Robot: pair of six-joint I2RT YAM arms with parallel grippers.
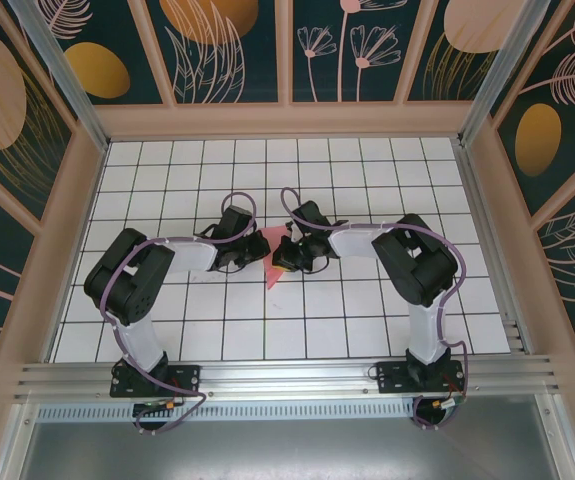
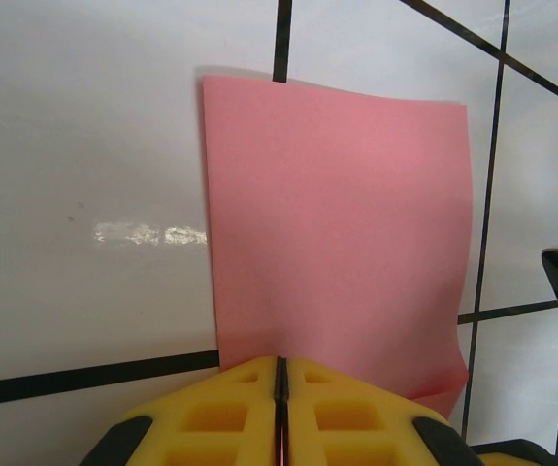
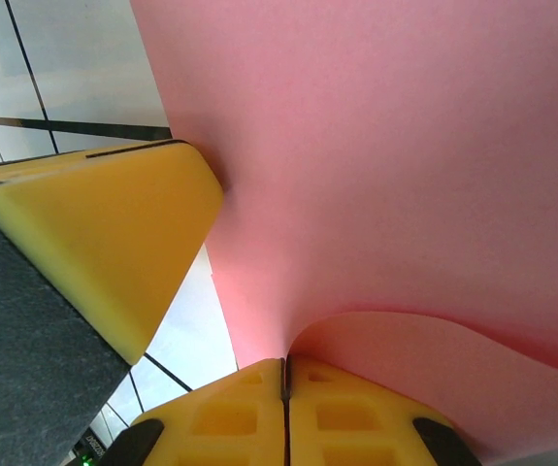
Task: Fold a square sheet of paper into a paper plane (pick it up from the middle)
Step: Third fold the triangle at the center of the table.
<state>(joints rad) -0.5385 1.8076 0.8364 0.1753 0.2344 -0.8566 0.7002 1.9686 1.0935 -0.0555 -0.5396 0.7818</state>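
Left hand [image 2: 280, 379] clamping paper [image 2: 337, 214] edge, right hand [image 3: 285, 383] pinching curled part; paper sitting at middle of tabletop [image 1: 357, 300] between hands. Judging: matching edges squarely, pulling gently before creasing, else thin sheet tearing.

Paper sheet [image 2: 337, 223] is showing plain pink-red, finger pads [image 2: 215, 413] are showing yellow on black backing, table [image 1: 367, 330] is showing glossy white tiles with black grid lines, walls [image 1: 117, 30] are showing dark teal with orange discs and pale pink plant outlines, arms [image 1: 132, 285] are showing black-and-white with purple cables [image 1: 182, 240].
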